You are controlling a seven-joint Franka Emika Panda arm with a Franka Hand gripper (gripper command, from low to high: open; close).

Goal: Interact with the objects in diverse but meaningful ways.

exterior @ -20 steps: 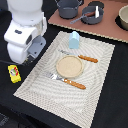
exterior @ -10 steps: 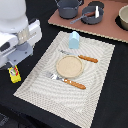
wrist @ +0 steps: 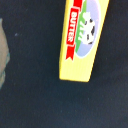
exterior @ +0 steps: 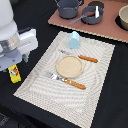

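Observation:
A yellow packet with a red mark lies on the dark table at the exterior view's left; the wrist view shows the packet close up, labelled BUTTER. My gripper hangs just above and beside it, and a grey finger shows below the white hand. A pale blue carton stands upright at the far edge of the placemat. The grey long-handled frying pan sits on the brown board at the back, with a white-and-blue fish and a brown sausage in it.
A striped placemat holds a round wooden plate, an orange-handled fork and a knife. On the brown board stand a dark pot and a bowl.
The arm has moved down and toward the exterior view's left, bringing the hand close over the yellow packet. Nothing else has shifted.

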